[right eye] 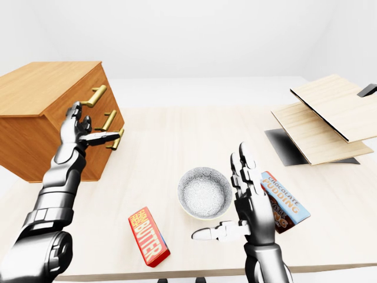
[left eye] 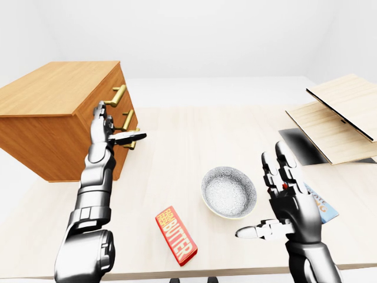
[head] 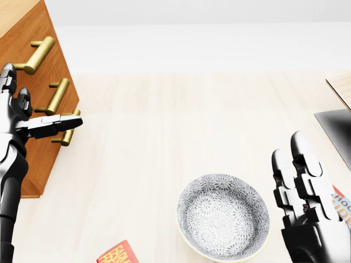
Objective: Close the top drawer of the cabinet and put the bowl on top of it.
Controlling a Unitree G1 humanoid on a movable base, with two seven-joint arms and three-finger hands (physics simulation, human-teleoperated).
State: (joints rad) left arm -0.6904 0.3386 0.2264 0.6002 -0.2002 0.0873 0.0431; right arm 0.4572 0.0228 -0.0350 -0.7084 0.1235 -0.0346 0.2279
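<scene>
One bowl (head: 222,217), white with grey floral print, upright on the worktop (head: 164,126), near centre. One cabinet (left eye: 56,100) far left, three brass handles (left eye: 119,94). Both hands spread wide: left hand (left eye: 105,131) at the drawer fronts, right hand (left eye: 287,197) just right of the bowl. One butter box (left eye: 175,234), one pudding box (right eye: 284,203).

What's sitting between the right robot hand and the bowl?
Nothing visible. In the head view the right robot hand stands open just right of the bowl, with no object between them.
</scene>
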